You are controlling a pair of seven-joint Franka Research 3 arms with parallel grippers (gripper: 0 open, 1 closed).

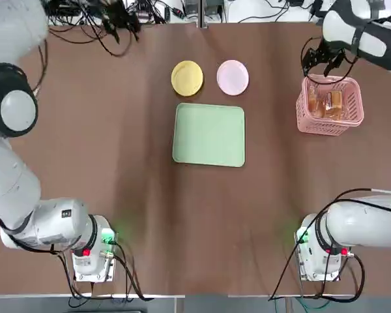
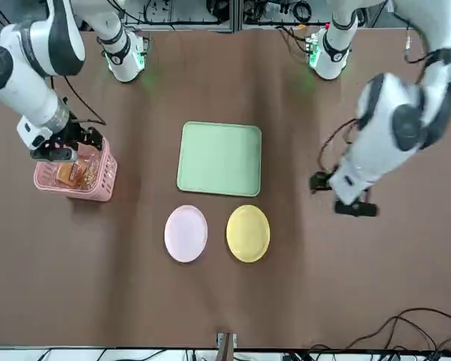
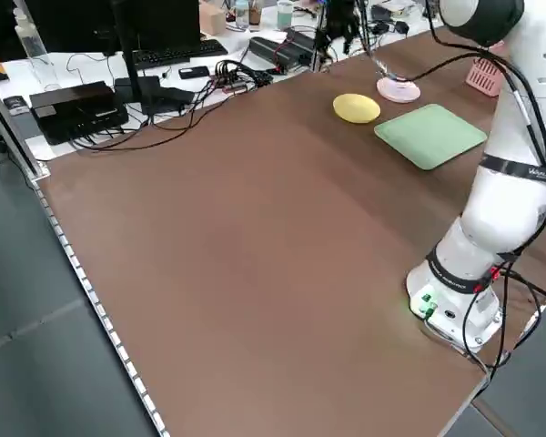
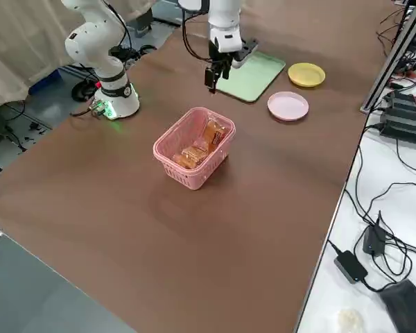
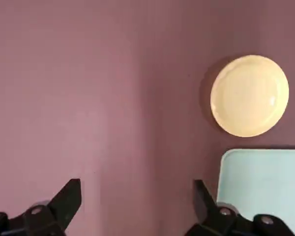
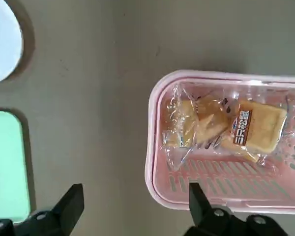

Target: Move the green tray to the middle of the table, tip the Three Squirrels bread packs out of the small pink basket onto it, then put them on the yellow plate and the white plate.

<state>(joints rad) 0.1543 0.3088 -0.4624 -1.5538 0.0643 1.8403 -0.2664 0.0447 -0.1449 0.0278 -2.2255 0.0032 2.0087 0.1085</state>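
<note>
My small pink basket (image 1: 330, 104) holds the Three Squirrels bread packs (image 6: 226, 129); green tray (image 1: 209, 134) lies bare; my right gripper (image 1: 321, 60) hovers spread just beyond the basket, left gripper (image 2: 344, 197) spread too.

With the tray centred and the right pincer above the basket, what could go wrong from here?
1. The right pincer hangs open over the far rim of the small pink basket; a grip on one thin wall might slip as it tips.
2. The bread packs are loose and could overshoot the low-rimmed green tray.
3. The yellow plate and white plate lie just beyond the tray; a swinging basket could knock them.
</note>
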